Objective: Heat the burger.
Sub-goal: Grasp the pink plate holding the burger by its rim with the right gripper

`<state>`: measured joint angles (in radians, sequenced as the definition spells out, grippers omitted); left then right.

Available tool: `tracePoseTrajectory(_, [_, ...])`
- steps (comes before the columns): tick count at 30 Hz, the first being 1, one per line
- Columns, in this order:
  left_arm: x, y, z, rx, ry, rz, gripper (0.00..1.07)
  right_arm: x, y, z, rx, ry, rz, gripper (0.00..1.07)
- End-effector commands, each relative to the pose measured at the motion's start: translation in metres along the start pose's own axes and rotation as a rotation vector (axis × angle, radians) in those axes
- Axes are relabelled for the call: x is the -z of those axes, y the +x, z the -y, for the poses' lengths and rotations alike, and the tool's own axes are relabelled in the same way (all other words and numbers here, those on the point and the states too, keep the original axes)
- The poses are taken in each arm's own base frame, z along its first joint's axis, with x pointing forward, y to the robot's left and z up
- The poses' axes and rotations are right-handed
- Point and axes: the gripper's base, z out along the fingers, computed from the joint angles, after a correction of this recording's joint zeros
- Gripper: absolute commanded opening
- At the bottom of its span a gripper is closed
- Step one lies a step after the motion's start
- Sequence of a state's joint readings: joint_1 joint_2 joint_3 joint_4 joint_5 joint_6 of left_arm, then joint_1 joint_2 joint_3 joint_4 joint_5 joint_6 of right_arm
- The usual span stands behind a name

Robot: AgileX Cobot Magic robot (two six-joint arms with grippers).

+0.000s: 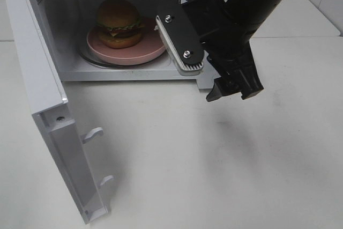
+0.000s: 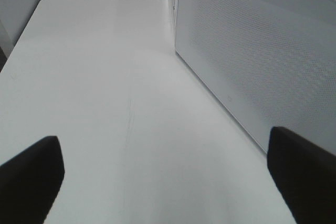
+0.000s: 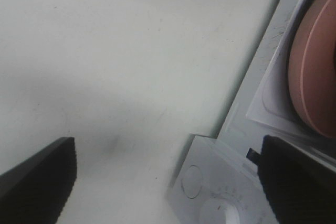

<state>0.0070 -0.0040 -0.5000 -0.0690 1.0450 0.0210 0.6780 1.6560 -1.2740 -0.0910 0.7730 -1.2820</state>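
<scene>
Exterior high view: a white box-shaped microwave oven (image 1: 48, 4) stands at the far left of a white table (image 1: 214, 159), its white door (image 1: 53, 116) swung wide toward the near left.
Burger: the tall round burger with glossy golden-brown buns, green lettuce and a yellow cheese slice (image 1: 119, 22) sits inside the oven cavity, on the left part of a round pink plate (image 1: 144, 53).
Plate: it rests on a clear glass turntable (image 1: 88, 57) on the cavity floor.
Door: two white hooked latches (image 1: 92, 133) stick out of its inner edge, one nearer than the other.
Right gripper: the black right gripper (image 1: 198, 52) hangs in front of the oven's right side, above the table, near the plate but not touching it; one black finger with a ribbed pale pad (image 1: 179, 38) faces the opening.
Right pincer state: fingers spread wide apart with nothing between them, as the right wrist view shows (image 3: 168, 182).
Right wrist view: the plate's pink rim (image 3: 312, 72), the oven's front edge and a round white control dial (image 3: 218, 211) lie below the spread fingers.
Left gripper: the left gripper (image 2: 168, 177) is over bare table just beside the open oven door's white perforated outer face (image 2: 262, 56).
Left pincer state: its dark fingertips (image 2: 31, 174) stand far apart, holding nothing.
</scene>
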Motion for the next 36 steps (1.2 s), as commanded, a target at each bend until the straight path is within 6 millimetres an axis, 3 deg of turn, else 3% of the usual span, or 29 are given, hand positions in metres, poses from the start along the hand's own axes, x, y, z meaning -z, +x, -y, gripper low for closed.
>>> tracePoseTrajectory(1, [0.002,0.001,0.0,0.002,0.004,0.027,1.05,-0.008,-0.004,0.012,-0.019,0.033,0.008,0.9])
tracePoseTrajectory(7, [0.002,0.001,0.0,0.002,0.004,0.027,1.05,-0.023,-0.009,0.029,-0.025,0.062,0.011,0.9])
tracePoseTrajectory(9, [0.002,0.001,0.0,0.002,0.004,0.027,1.05,-0.039,-0.013,0.039,-0.023,0.07,0.014,0.9])
tracePoseTrajectory(19, [0.002,0.001,0.0,0.002,0.004,0.027,1.05,-0.074,-0.019,0.064,-0.066,0.131,0.009,0.89])
tracePoseTrajectory(36, [0.002,0.001,0.0,0.002,0.004,0.027,1.05,-0.127,-0.026,0.093,-0.109,0.226,0.009,0.88])
